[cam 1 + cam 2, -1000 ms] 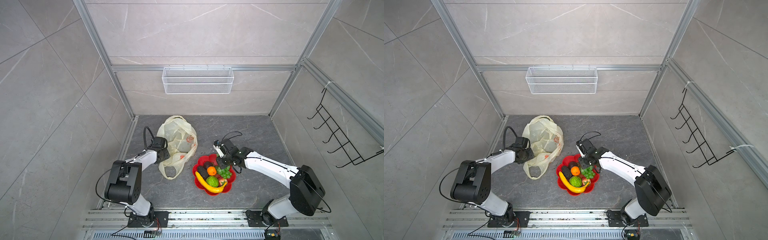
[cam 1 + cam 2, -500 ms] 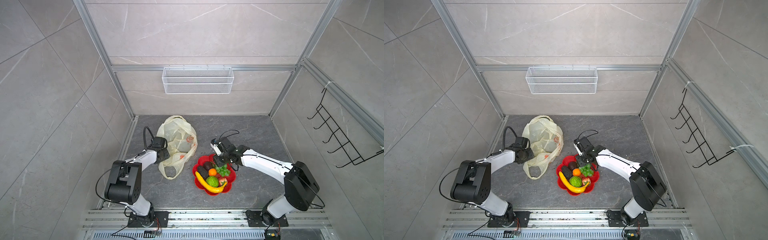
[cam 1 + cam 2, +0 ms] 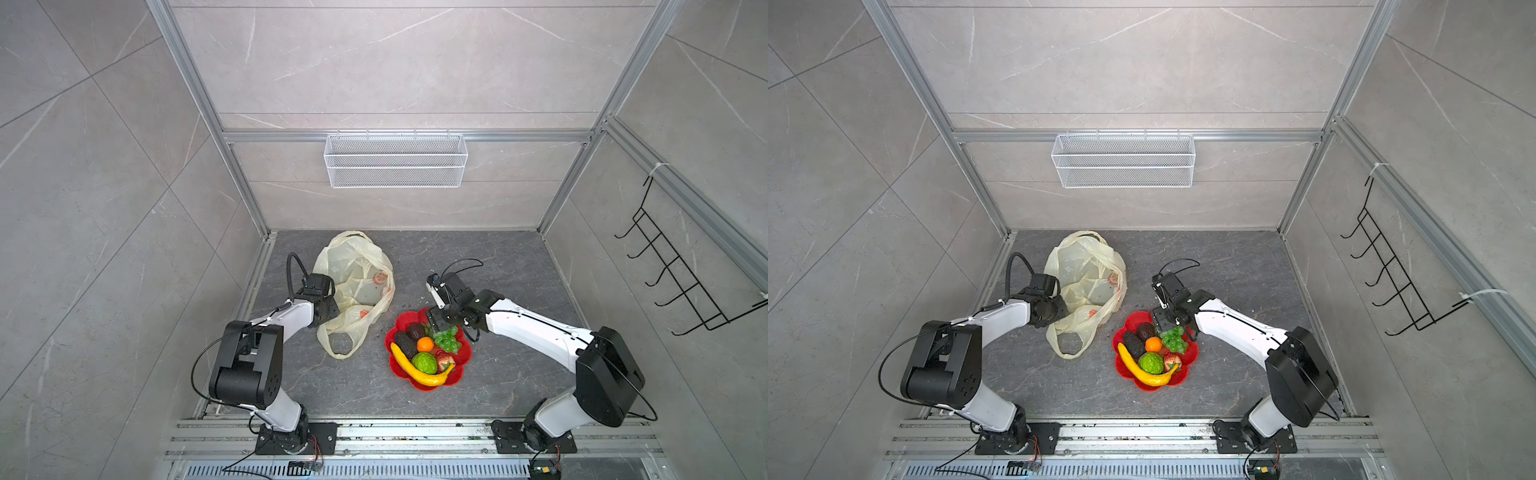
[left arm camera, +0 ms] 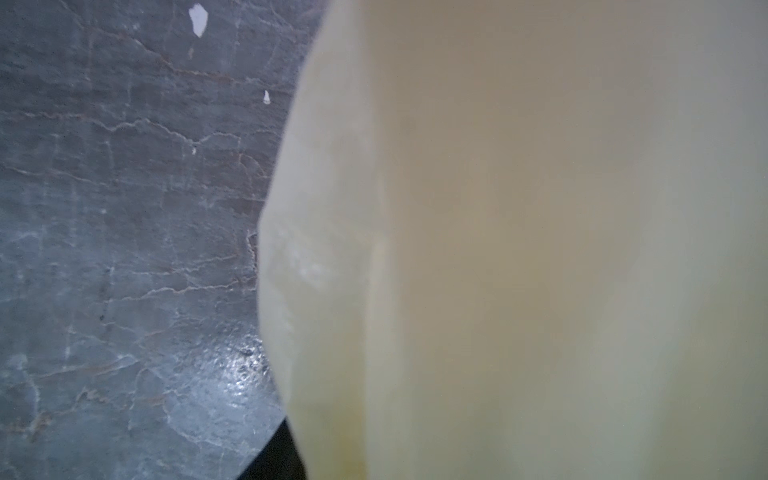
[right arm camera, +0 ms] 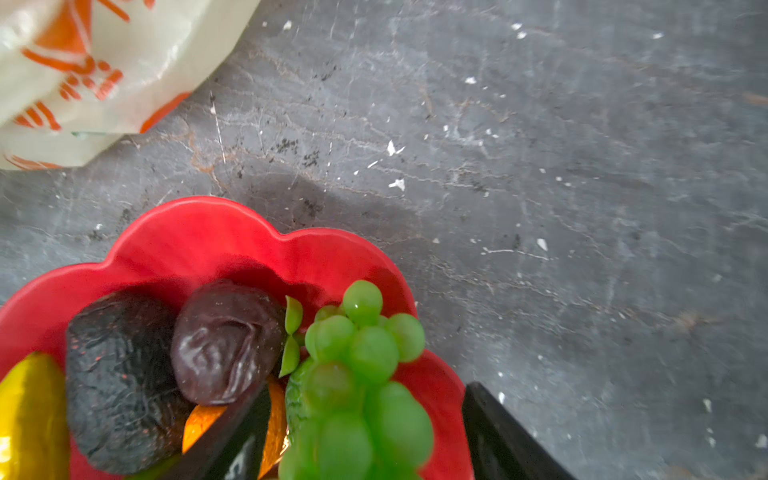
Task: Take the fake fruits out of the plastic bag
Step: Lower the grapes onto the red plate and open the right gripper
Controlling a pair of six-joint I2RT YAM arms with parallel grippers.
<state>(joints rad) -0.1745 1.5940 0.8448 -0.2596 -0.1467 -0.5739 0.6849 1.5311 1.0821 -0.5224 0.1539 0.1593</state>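
Right gripper (image 5: 368, 386) low over plate (image 5: 199, 232), fingers apart, straddling grapes (image 5: 365, 353) without pinching. On plate too: banana (image 3: 419, 371), orange (image 3: 425, 344), avocados (image 3: 405, 344), green ball (image 3: 424, 363), strawberry (image 3: 444, 359). Bag (image 3: 357, 274) slumped on floor just beside plate, not touching. Left gripper (image 3: 328, 309) against bag's edge; fingers hidden under plastic, so apart or clamped impossible to tell.

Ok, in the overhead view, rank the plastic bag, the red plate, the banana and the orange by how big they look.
Largest to smallest in a top view:
1. plastic bag
2. red plate
3. banana
4. orange
All four sit at much the same depth, so nearness does not skew the order.
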